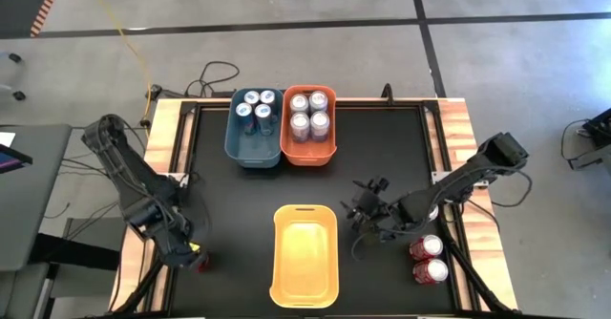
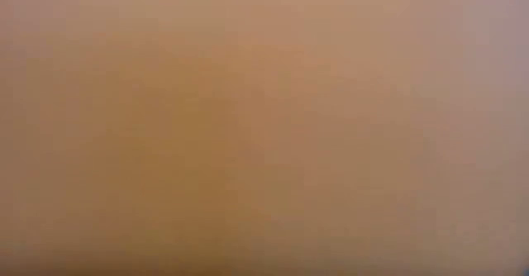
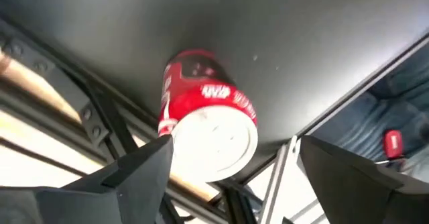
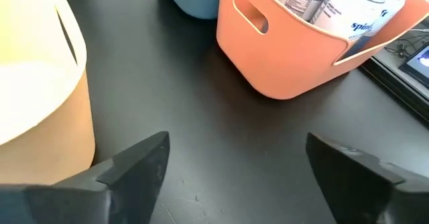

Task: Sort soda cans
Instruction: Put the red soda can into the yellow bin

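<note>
Overhead, a black work table (image 1: pixel 229 214) carries three plastic bins. At the far edge, a blue bin (image 1: pixel 254 128) holds four blue-bodied soda cans (image 1: pixel 254 110), and an orange bin (image 1: pixel 308 125) touching its right side holds four silver-grey soda cans (image 1: pixel 308 113), all upright with silver tops showing. Nearer, at the centre, a yellow bin (image 1: pixel 305 255) stands with nothing visible inside.

The left gripper (image 3: pixel 231 167) sits low at the table's near left corner, its two dark fingers (image 3: pixel 137 174) spread apart and released, gripping nothing. Between and just beyond them a red soda can (image 3: pixel 204 113) stands on the black surface beside the table's frame; in the overhead view only a sliver of red (image 1: pixel 201 259) shows by the gripper.

The right gripper (image 1: pixel 363 209) hovers right of the yellow bin, fingers likewise wide apart and empty, pointing toward the far bins; its wrist view looks over bare tabletop between the yellow bin's wall and the orange bin. Two more red soda cans (image 1: pixel 427 259) stand upright at the near right edge, just beside that arm.

The table-level camera shows only a uniform orange-brown blur.
</note>
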Robot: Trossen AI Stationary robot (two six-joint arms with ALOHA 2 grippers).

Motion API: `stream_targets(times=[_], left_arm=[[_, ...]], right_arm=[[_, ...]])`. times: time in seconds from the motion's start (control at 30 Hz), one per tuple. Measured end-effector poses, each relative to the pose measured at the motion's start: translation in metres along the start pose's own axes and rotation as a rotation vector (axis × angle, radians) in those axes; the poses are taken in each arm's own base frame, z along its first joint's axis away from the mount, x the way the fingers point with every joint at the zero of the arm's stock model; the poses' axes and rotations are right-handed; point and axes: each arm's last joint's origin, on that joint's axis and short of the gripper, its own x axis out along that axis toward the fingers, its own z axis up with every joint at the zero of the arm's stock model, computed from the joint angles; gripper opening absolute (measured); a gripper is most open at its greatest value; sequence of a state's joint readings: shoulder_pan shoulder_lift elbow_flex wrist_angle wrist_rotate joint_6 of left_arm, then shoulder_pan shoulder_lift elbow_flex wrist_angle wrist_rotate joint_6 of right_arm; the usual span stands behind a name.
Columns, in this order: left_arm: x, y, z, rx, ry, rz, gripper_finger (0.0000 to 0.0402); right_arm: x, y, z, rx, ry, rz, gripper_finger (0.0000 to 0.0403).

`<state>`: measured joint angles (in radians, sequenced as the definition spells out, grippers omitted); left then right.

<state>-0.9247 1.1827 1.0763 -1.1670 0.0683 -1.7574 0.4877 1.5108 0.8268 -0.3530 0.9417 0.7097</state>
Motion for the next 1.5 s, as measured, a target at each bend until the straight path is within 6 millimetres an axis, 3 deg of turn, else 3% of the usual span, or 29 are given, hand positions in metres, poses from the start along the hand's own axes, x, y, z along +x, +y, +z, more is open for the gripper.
stream_targets(times=[0.13, 0.53, 0.9, 1.3, 1.5], left_arm=[[0.010, -0.004, -0.009, -0.004, 0.012, 0.036, 0.0329], [0.027, -0.009, -0.013, -0.008, 0.002, 0.127, 0.0330], [0.025, -0.014, -0.011, -0.004, -0.017, 0.096, 0.0330], [0.060, -0.027, -0.012, 0.172, -0.038, 0.227, 0.0330], [0.062, -0.028, -0.006, 0.217, -0.032, 0.254, 0.0317]], right_arm=[[0.000, 0.000, 0.000, 0.005, 0.004, 0.004, 0.0397], [0.000, 0.001, -0.001, 0.024, 0.017, 0.021, 0.0399], [-0.001, 0.001, -0.001, 0.026, 0.017, 0.023, 0.0399], [-0.001, 0.001, -0.002, 0.044, 0.038, 0.041, 0.0400], [-0.001, 0.001, -0.002, 0.085, 0.031, 0.029, 0.0394]])
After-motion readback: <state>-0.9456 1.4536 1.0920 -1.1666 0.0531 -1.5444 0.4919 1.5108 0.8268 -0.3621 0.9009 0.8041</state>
